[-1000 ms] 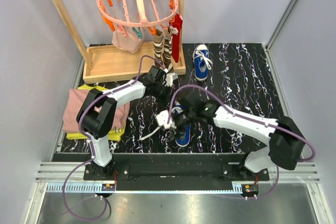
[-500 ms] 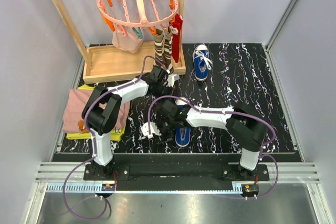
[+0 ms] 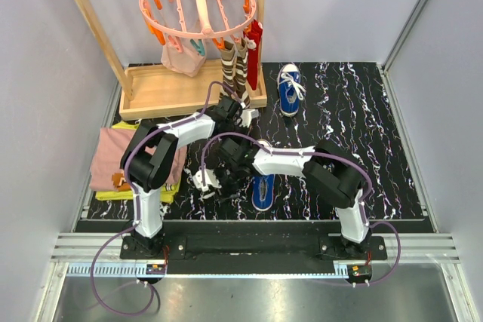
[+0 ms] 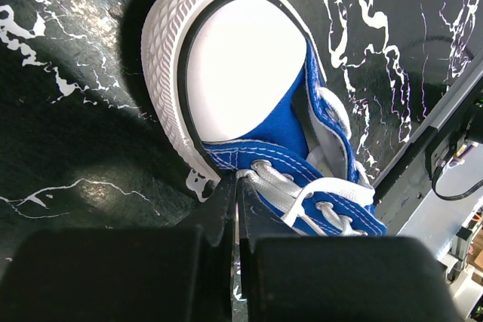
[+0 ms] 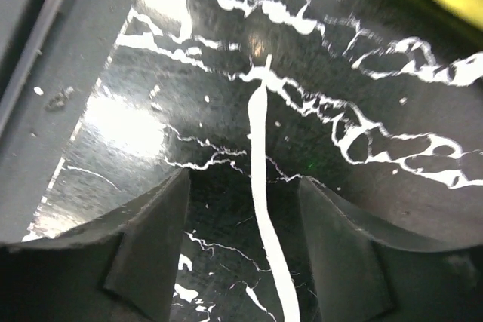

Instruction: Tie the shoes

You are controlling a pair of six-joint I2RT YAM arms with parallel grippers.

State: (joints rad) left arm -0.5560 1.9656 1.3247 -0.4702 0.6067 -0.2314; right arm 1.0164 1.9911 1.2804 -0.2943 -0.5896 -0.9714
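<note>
The near blue shoe (image 3: 263, 188) lies on the black marbled mat, partly under my right arm. In the left wrist view its white toe cap (image 4: 241, 73) and laced eyelets fill the frame. My left gripper (image 3: 245, 117) (image 4: 235, 184) is shut on a white lace (image 4: 266, 181) right where it leaves the front eyelets. My right gripper (image 3: 204, 181) (image 5: 243, 180) is open, low over the mat left of this shoe. A loose white lace end (image 5: 260, 141) lies on the mat between its fingers, untouched. The second blue shoe (image 3: 288, 90) stands apart at the far middle.
A wooden rack base (image 3: 170, 90) with a pink peg hanger (image 3: 198, 5) and hanging socks (image 3: 238, 65) stands far left, close to my left gripper. Folded pink and yellow cloths (image 3: 113, 160) lie at the left edge. The black rail (image 3: 249, 224) runs along the near edge.
My right gripper has moved left and away from the near shoe, out over the mat, and now stands open over the lace end. My left gripper has hardly moved.
</note>
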